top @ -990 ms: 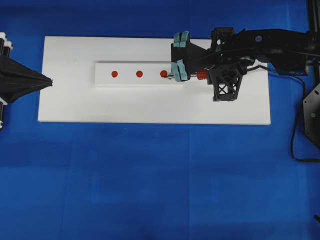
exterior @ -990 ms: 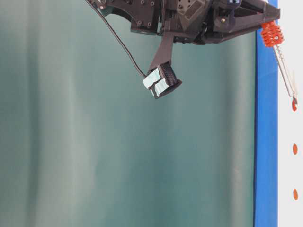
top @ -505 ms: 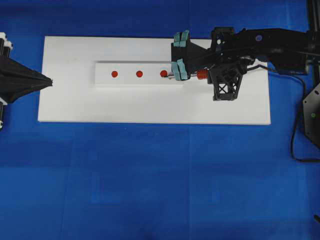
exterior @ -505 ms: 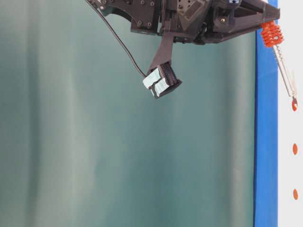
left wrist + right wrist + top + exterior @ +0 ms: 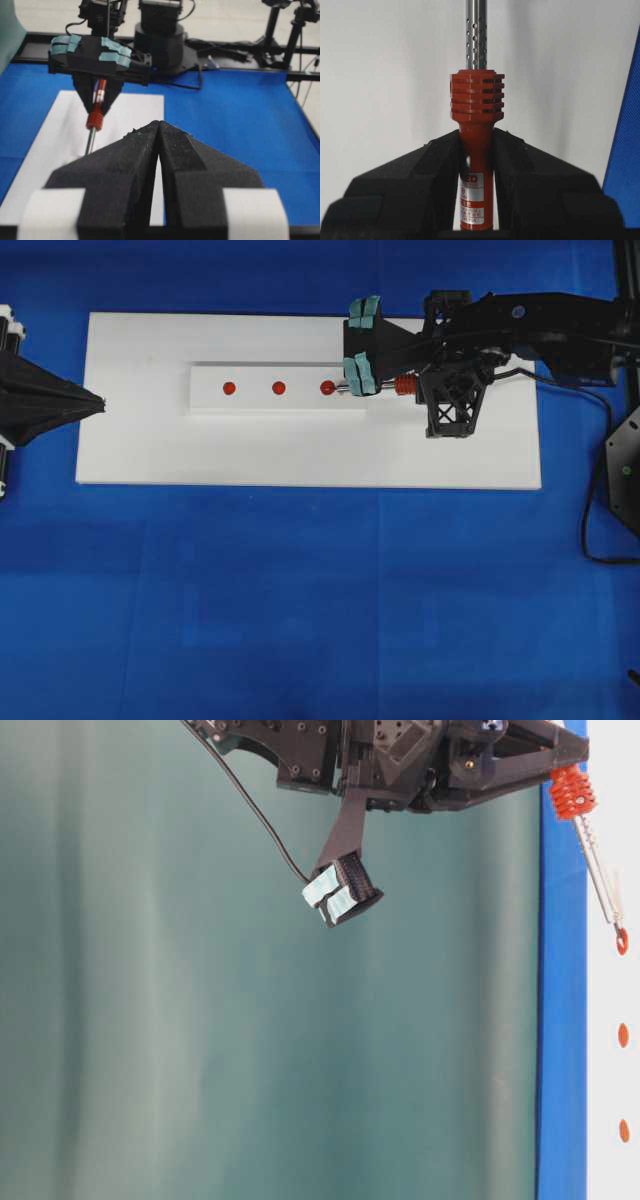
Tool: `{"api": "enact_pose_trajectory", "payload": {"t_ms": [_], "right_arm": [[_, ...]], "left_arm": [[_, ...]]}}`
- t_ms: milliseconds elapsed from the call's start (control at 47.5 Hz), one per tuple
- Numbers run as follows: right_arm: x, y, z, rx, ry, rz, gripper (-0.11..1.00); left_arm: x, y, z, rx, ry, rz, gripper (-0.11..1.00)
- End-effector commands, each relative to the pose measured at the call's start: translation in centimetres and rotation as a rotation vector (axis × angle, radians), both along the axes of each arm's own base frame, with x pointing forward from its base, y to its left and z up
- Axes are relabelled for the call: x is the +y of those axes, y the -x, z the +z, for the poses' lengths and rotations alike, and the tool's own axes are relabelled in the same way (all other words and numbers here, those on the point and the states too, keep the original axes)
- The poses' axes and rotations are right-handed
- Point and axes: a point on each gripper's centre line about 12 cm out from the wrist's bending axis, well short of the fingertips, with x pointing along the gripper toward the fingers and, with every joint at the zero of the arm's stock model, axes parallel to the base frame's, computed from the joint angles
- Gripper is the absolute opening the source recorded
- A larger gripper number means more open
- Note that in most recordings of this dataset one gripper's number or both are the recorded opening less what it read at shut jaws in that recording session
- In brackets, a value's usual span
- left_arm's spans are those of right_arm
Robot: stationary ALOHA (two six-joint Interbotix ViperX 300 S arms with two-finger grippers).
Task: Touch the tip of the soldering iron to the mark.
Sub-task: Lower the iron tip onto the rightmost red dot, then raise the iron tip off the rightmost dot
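Three red dots sit in a row on one raised white block — the mark is the right one. One larger white board lies under the block, on one blue cloth. One soldering iron, one black cord — and two grippers, the left gripper and the right gripper.
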Motion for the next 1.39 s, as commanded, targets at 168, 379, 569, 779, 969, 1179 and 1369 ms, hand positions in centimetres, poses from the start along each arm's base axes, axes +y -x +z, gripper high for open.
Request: {"api": "enact_pose_trajectory", "payload": {"t_ms": [168, 379, 569, 779, 969, 1179, 1369], "right_arm": [[-0.1, -0.3, 0.8, -0.026, 0.007, 0.005, 0.06], [-0.1, -0.3, 0.8, -0.026, 0.007, 0.005, 0.06], [-0.1, -0.3, 0.8, -0.026, 0.007, 0.003, 0.06], [-0.1, -0.3, 0.8, -0.026, 0.007, 0.003, 0.06], [-0.1, -0.3, 1.2, -0.031, 0.008, -0.002, 0.06], [-0.1, -0.3, 3.3, -0.068, 0.021, -0.003, 0.06], [-0.2, 0.0, 6.2, -0.081, 0.029, -0.013, 0.06]], "left_arm": [[0.0, -0.1, 0.5, -0.014, -0.001, 0.001, 0.0], [0.0, -0.1, 0.5, -0.014, 0.0, 0.001, 0.0], [0.0, -0.1, 0.5, -0.014, -0.001, -0.001, 0.0], [0.0, -0.1, 0.5, -0.014, -0.001, 0.001, 0.0], [0.0, -0.1, 0.5, -0.015, 0.002, 0.001, 0.0], [0.0, -0.1, 0.5, -0.017, 0.0, 0.001, 0.0], [0.0, -0.1, 0.6, -0.018, 0.0, 0.001, 0.0]]}}
